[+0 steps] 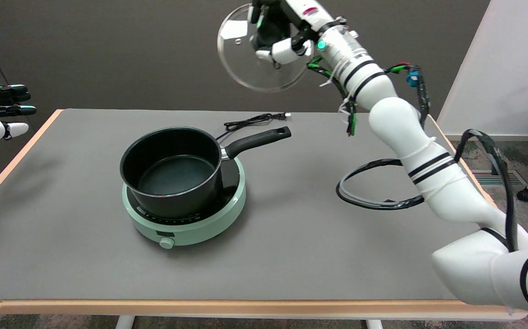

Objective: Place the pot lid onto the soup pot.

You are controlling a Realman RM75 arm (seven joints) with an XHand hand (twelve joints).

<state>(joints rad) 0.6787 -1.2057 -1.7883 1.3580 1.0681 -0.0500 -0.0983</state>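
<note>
A grey desk (314, 256) with a pale wooden edge stands before a dark wall; a white panel rises at the right, with carpeted floor beneath it. On the desk, a mint-green hotplate (186, 224) carries the black soup pot (172, 171), uncovered, its handle pointing to the far right. A black power cord (252, 121) lies behind the pot. High above the desk's far side, the right robot hand (277, 32) grips the clear glass pot lid (257, 50), fingers closed about its centre. The lid hangs tilted in the air, up and to the right of the pot, well apart from it.
</note>
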